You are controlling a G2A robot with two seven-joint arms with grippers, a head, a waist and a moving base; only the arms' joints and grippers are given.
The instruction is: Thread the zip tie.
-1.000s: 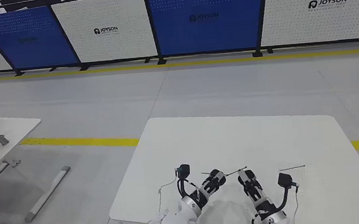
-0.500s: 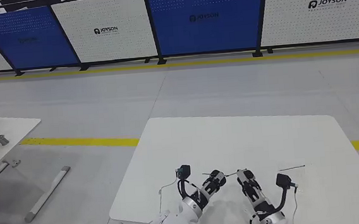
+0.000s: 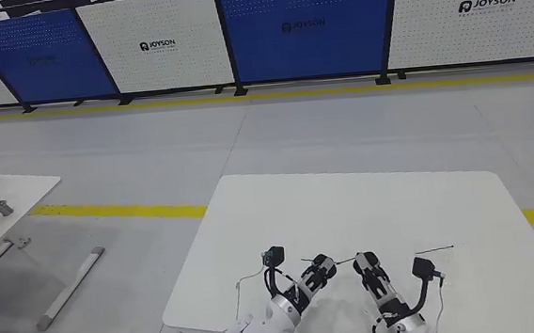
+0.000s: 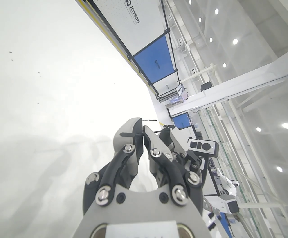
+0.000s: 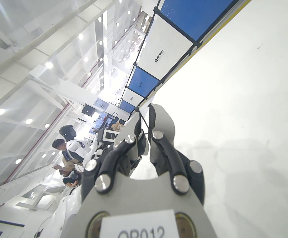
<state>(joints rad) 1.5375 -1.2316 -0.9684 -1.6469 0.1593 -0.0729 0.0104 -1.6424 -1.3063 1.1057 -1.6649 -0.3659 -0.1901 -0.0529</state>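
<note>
Zip tie: a black strap held above the table and spanning between the 2 grippers. Left gripper is clamped on 1 end, with a short tail poking out past its finger. Right gripper is still closing on the other end, just beside the left.

Progress, my judgement: only the left gripper's end is grasped. The strap looks straight with no loop, so tip-into-head is not yet done. The head slot is too small to make out.

A 2nd tie lies on the table, well apart.
</note>
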